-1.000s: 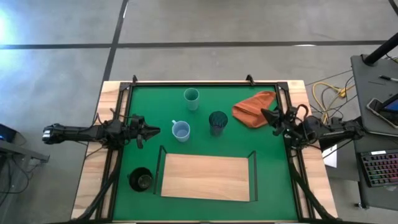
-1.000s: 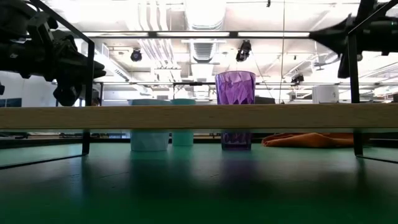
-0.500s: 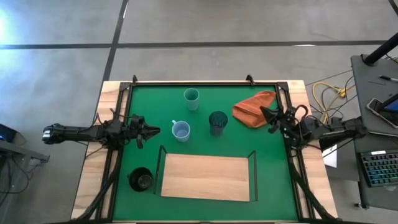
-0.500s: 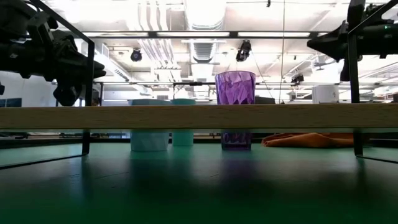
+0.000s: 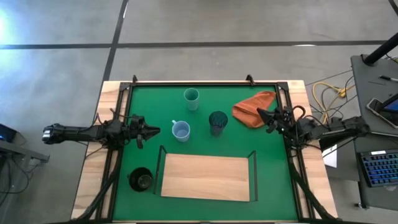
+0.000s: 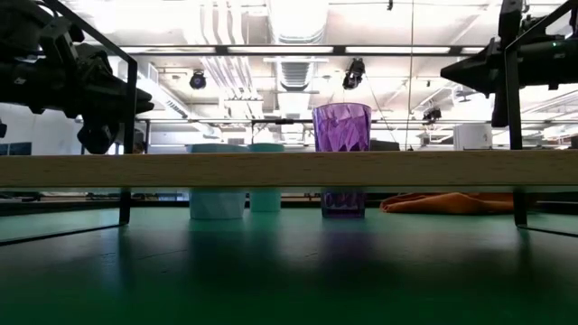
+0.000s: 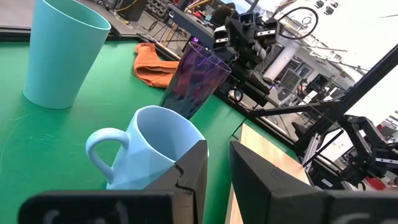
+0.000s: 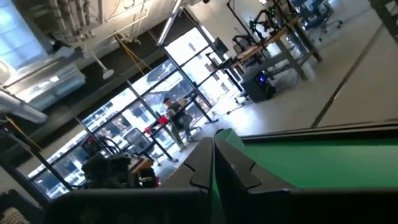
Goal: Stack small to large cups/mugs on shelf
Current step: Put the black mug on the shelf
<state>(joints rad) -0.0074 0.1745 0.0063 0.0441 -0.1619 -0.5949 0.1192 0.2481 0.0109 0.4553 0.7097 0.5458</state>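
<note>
The light blue mug (image 5: 180, 130) stands on the green mat (image 5: 143, 99), just right of my left gripper (image 5: 154, 130), which is slightly open and empty; the mug is close ahead in the left wrist view (image 7: 149, 152). The pale teal cup (image 5: 191, 98) stands farther back. The purple tumbler (image 5: 217, 121) stands right of the mug. The black mug (image 5: 141, 180) stands left of the shelf (image 5: 206, 177), a bare wood board near the front. My right gripper (image 5: 259, 113) is shut and empty, above the mat beside the orange-red cloth (image 5: 255, 106).
The shelf's black uprights (image 5: 159, 168) stand at both its ends. In the low view the board's edge (image 6: 289, 169) crosses in front of the cups. Cables (image 5: 326, 93) and a keyboard (image 5: 380, 168) lie off the table to the right.
My right gripper has barely moved, staying beside the orange-red cloth. It has stayed shut.
</note>
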